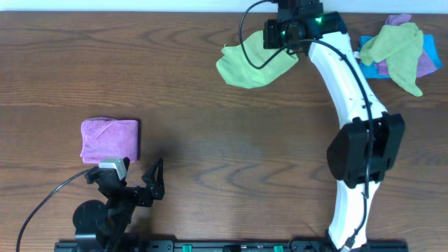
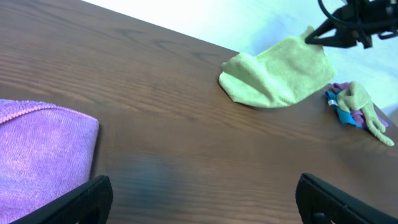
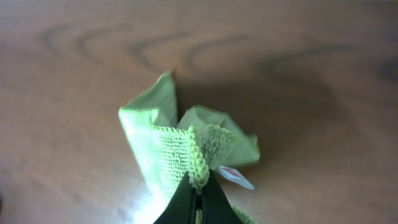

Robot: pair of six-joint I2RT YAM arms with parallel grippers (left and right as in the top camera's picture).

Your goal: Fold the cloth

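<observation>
A light green cloth (image 1: 250,67) lies crumpled at the far middle of the table; it also shows in the left wrist view (image 2: 280,76). My right gripper (image 1: 288,40) is shut on its hemmed edge (image 3: 198,165) and lifts that edge off the wood, a white tag hanging beside the fingers. A folded purple cloth (image 1: 110,139) lies at the near left, also in the left wrist view (image 2: 42,155). My left gripper (image 1: 155,179) is open and empty, just right of and nearer than the purple cloth.
A heap of cloths (image 1: 400,47), green, blue and purple, lies at the far right corner; it shows in the left wrist view too (image 2: 356,107). The wooden table (image 1: 231,133) stretches between the two arms. Cables run from both wrists.
</observation>
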